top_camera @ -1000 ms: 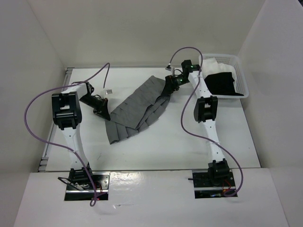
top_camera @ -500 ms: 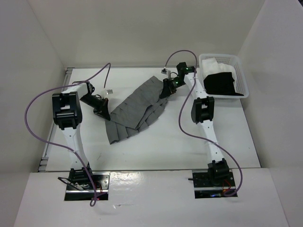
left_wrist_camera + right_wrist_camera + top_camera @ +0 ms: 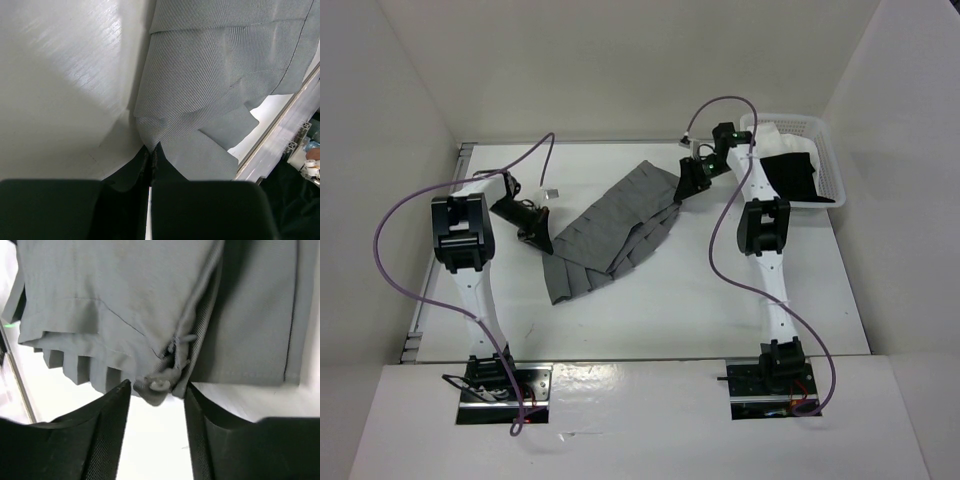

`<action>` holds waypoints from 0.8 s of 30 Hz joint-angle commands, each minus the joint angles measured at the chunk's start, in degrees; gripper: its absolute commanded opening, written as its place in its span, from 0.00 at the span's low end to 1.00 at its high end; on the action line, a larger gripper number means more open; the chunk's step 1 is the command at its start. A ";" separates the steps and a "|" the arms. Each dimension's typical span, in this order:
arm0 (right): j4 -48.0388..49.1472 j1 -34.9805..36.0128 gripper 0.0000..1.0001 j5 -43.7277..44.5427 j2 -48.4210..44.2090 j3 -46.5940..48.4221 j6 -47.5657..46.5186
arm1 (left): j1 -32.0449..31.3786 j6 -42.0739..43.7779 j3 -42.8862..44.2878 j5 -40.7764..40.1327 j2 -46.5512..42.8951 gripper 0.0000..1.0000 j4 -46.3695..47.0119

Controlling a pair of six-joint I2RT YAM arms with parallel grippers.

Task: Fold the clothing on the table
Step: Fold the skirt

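Observation:
The clothing, a grey pleated skirt, lies spread diagonally on the white table. My left gripper is at its back left corner. In the left wrist view the left gripper is shut, pinching a fold of the clothing. My right gripper sits at the far right end of the skirt. In the right wrist view the right gripper is open, and the waistband tab with its button lies between the tips, touching neither finger. The clothing fills the upper half of that view.
A white plastic basket stands at the back right, holding a black garment and a white garment. A metal rail runs along the table's left edge. White walls enclose the table on three sides.
The right gripper has shifted slightly right and back along the skirt's far end, and its jaws stand narrower than a second ago. The left arm and skirt have not moved.

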 commanded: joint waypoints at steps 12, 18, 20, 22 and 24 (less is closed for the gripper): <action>-0.82 0.35 0.99 1.51 -0.80 -1.38 0.83 | -0.14 3.79 2.10 -5.10 4.00 0.00 3.62; 1.37 -0.79 0.99 0.91 -0.80 -0.86 2.76 | -0.14 3.79 1.40 -5.63 3.29 0.00 4.14; 2.17 -0.79 0.99 0.90 0.43 -0.24 3.29 | -0.14 3.79 2.01 -5.63 3.29 0.00 3.53; 2.96 -0.79 0.99 0.29 1.13 1.07 4.00 | -0.14 3.27 2.01 -5.63 3.29 0.00 3.52; 3.49 -0.79 0.99 0.29 2.45 2.30 5.48 | -0.14 3.26 2.54 -5.63 3.29 0.00 3.52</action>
